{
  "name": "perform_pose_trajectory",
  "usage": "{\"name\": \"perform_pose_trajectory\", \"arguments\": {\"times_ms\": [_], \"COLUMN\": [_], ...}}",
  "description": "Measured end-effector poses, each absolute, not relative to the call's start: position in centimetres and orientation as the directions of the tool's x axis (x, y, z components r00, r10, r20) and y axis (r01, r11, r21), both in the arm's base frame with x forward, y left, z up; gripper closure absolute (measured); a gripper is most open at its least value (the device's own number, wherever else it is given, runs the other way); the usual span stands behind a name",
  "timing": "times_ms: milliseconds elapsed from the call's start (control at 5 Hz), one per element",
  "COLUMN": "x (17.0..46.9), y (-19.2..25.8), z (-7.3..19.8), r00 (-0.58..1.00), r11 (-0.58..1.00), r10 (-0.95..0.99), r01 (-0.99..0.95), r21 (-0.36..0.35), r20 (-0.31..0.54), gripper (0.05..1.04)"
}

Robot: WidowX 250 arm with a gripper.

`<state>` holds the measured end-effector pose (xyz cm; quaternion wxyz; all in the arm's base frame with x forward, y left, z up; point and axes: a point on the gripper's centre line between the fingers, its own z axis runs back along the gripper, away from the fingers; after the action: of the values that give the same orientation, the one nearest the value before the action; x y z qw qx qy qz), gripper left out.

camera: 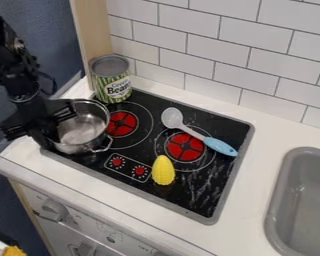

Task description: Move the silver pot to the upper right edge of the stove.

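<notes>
- Grey sink basin (273,200) is set to the right of the black stove (206,220), with a strip of white desk (257,170) between them.
- Near the stove's front edge, a yellow toy corn cob (163,171) is seen beside the control dials (128,166).
- The silver pot (82,130) is placed at the stove's left side, with a wire loop handle (105,145) turned toward the stove's front.
- The tool (52,128) is held over the pot's left rim, so the pot lies mostly to its right; whether the rim is gripped cannot be told.
- The goal lies across the stove, so a secure hold and a lift up and rightward seem to be called for.
- A blue-handled spoon (193,132) is laid aslant over the stove's right half and could be knocked if the pot is carried low.
- At the stove's back left corner, a green-labelled can (112,82) is stood close behind the pot.
</notes>
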<state>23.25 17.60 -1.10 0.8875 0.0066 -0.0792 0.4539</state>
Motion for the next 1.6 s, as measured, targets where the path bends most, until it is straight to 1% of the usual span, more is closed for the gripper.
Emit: {"name": "perform_pose_trajectory", "arguments": {"times_ms": [200,400,600,800,1000,1200,1400,1600], "x": [22.7,22.8,23.6,24.9,27.4,30.0,33.2,35.8], "y": [16.5,15.6,14.0,10.5,6.4,2.5,-1.1,-2.9], "z": [0.1,2.4,4.2,5.9,7.1,7.2,5.9,4.5], "r00": [0.632,0.667,0.701,0.755,0.803,0.847,0.887,0.904], "r11": [0.646,0.689,0.726,0.776,0.821,0.860,0.895,0.909], "r10": [0.761,0.723,0.688,0.628,0.563,0.493,0.422,0.385], "r01": [-0.759,-0.713,-0.669,-0.593,-0.514,-0.442,-0.376,-0.338], "r21": [-0.082,-0.127,-0.160,-0.215,-0.248,-0.254,-0.240,-0.243], "r20": [0.145,0.179,0.189,0.186,0.199,0.197,0.185,0.185], "gripper": [1.000,1.000,1.000,1.000,1.000,1.000,1.000,1.000]}}
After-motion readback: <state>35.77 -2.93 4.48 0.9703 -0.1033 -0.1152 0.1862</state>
